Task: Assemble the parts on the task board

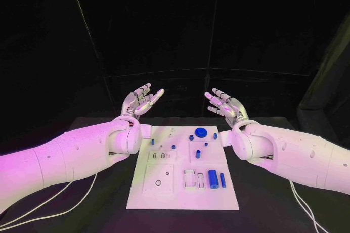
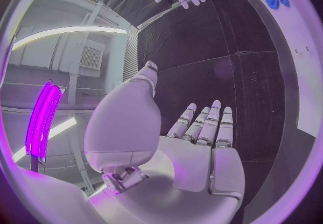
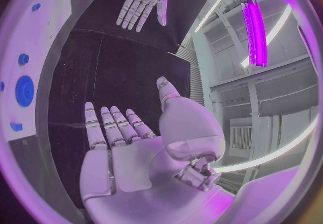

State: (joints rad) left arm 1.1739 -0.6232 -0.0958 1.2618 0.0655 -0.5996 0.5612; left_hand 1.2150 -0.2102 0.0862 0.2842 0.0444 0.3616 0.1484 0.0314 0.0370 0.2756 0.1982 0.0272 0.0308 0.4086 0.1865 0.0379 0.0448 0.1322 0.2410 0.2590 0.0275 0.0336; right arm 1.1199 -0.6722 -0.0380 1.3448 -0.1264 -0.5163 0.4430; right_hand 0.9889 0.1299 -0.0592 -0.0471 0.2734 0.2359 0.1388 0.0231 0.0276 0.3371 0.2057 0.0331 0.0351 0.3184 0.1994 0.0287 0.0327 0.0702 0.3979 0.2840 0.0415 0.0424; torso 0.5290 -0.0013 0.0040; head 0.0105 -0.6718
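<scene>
Flat white task board (image 1: 182, 192) carrying a blue toothed disc (image 1: 200, 132); beyond it, silver left hand (image 1: 140, 102) and right hand (image 1: 228, 107), fingers spread wide, empty.

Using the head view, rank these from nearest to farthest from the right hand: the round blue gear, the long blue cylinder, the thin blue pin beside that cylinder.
1. Round blue gear, at the board's far end, closest to the right hand.
2. Long blue cylinder and thin blue pin, side by side at the board's near end: too close to call.

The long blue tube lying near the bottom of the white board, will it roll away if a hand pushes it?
Probably: the blue tube looks round and lies on its side on the flat task board. It seems small, so likely light. Its smooth look suggests it could slip.
</scene>
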